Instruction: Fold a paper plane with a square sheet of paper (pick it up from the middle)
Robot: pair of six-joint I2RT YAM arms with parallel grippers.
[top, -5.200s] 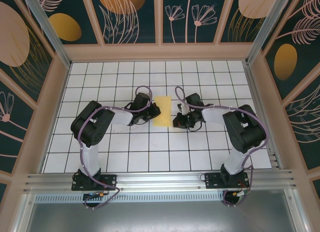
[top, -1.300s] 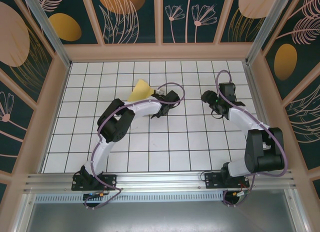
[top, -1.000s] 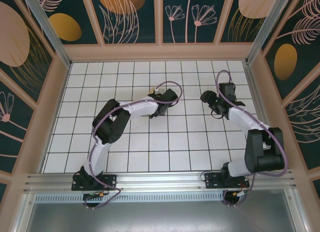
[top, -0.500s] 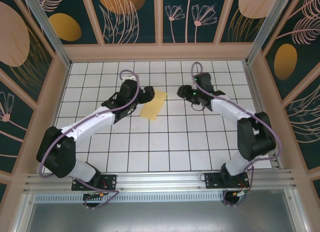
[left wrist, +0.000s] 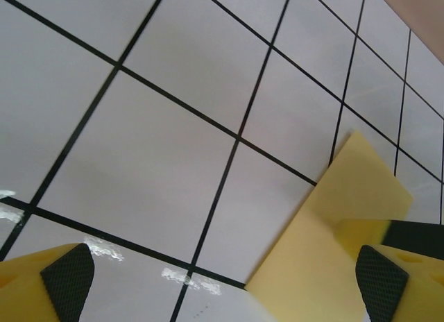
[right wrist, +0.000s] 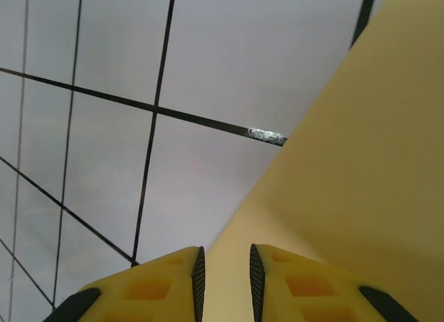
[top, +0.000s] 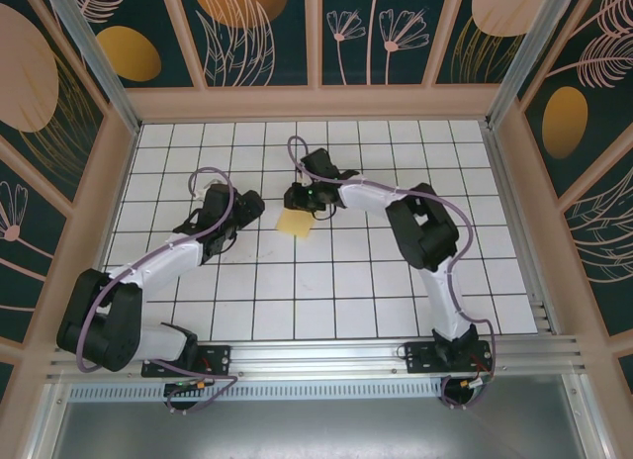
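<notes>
The sheet of paper, pale yellow and oblong, lies flat on the grid table just left of centre. My right gripper reaches across from the right and sits at the paper's far edge. In the right wrist view its jaws stand a narrow gap apart, with the paper running under and into that gap. My left gripper is a short way left of the paper, jaws wide open and nothing between them. The paper's corner shows by its right finger.
The white grid table is ringed by a wooden frame with patterned panels behind. The right arm's forearm stretches over the table's far middle. Free tiles lie in front of the paper towards the arm bases.
The left gripper has let go of the paper, opened wide and pulled back left. The right arm has swung left onto the paper while its jaws opened a little. The paper now lies flat and looks smaller.
</notes>
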